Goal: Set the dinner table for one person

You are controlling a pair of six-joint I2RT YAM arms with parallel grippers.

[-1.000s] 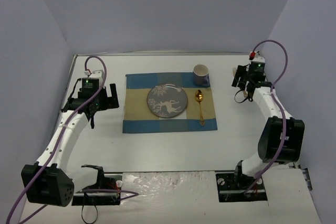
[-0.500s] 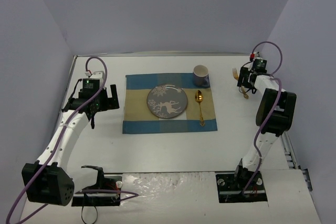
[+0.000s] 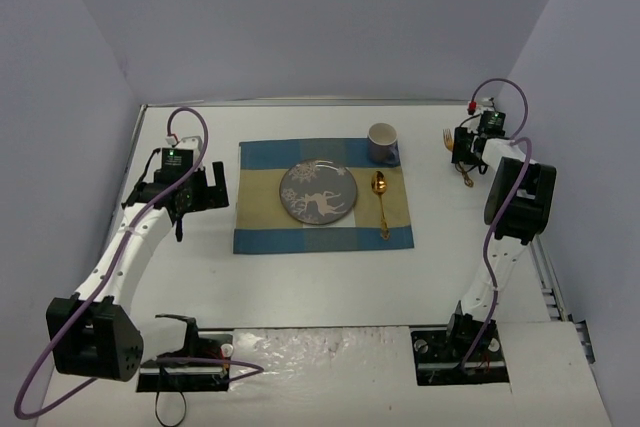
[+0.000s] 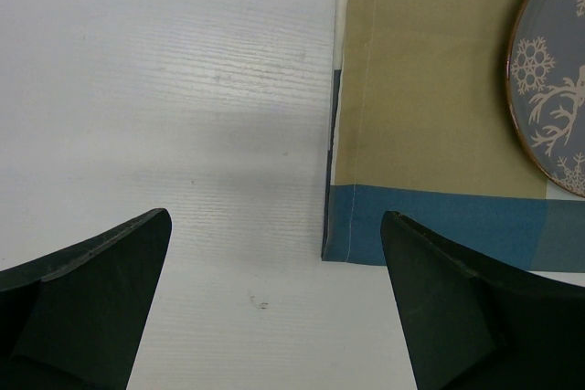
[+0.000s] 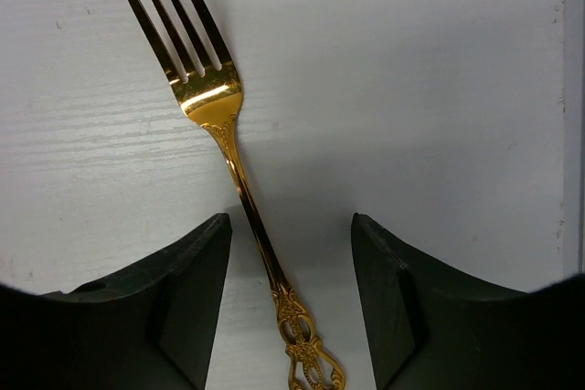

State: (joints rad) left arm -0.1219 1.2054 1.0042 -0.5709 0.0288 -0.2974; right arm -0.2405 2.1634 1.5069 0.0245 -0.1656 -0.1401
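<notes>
Seen from above, the change is on the right side. The right arm is now folded high, with its elbow drawn in behind the right gripper (image 3: pixel 462 154). One second ago it reached out from the near right. The gripper now stands closely over the gold fork (image 3: pixel 467 181). The fork has not moved. It lies on the bare dinner table (image 3: pixel 330 287) near the far right corner, well apart from the placemat (image 3: pixel 260 232). The plate (image 3: pixel 316 192), the mug (image 3: pixel 383 142) and the spoon (image 3: pixel 381 202) are on the placemat as before. I judge that the pick of the fork is beginning, since it is the one piece not yet in its place. The left gripper (image 3: pixel 207 192) is almost where it was, just beside the left edge of the placemat.

In the left wrist view, the left gripper (image 4: pixel 276 226) is spread wide and grasps nothing. The white table (image 4: pixel 183 89) lies directly under it. A corner of the placemat (image 4: pixel 402 134) shows between the fingertips, and the rim of the plate (image 4: pixel 558 98) is at the right.

In the right wrist view, the fork (image 5: pixel 212 98) lies flat on the table (image 5: pixel 411 89) with its tines pointing away. Its handle runs between the fingers (image 5: pixel 183 308) of the right gripper (image 5: pixel 291 235). The jaws are narrower than a second ago but still apart. White table shows on both sides of the handle, so the fork is not yet grasped.
</notes>
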